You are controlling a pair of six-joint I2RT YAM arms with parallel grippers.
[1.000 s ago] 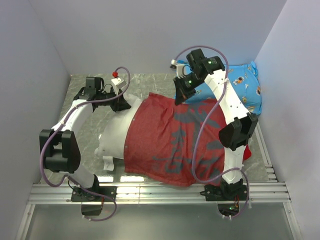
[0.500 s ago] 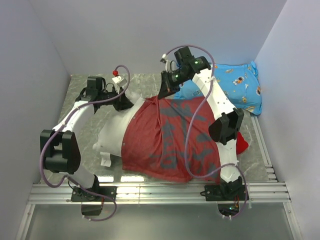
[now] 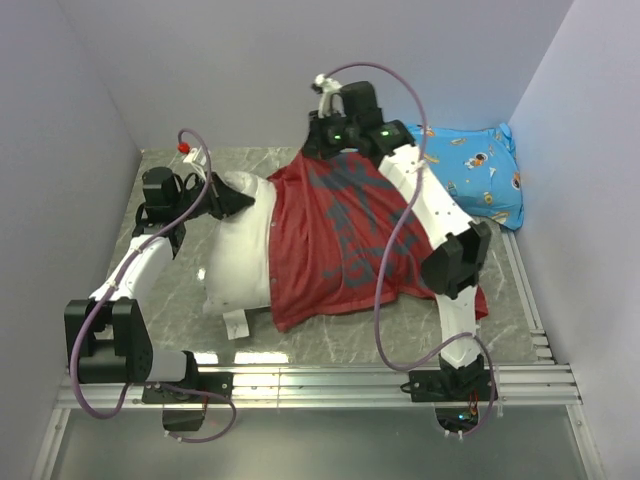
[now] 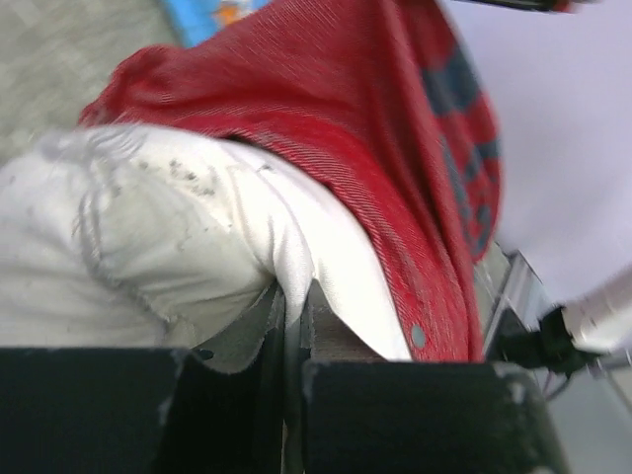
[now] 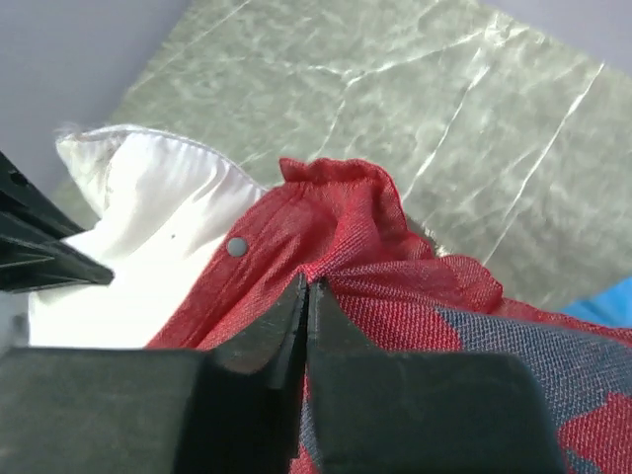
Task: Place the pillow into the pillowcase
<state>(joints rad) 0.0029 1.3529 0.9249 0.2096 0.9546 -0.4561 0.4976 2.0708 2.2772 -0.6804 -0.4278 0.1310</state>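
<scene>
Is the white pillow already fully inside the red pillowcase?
No, in the top view the left part of the pillow lies bare outside the pillowcase.

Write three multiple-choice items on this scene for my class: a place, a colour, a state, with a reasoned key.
1. Where is the blue pillow? A) far right corner of the table B) near left corner C) middle
2. The pillowcase is mainly: A) green B) yellow C) red
3. The left pincer is: A) wide open B) shut on the white pillow C) shut on a cable
Key: 1 A, the top view shows it there; 2 C, red cloth with grey markings; 3 B, white fabric is pinched between its fingers.
</scene>
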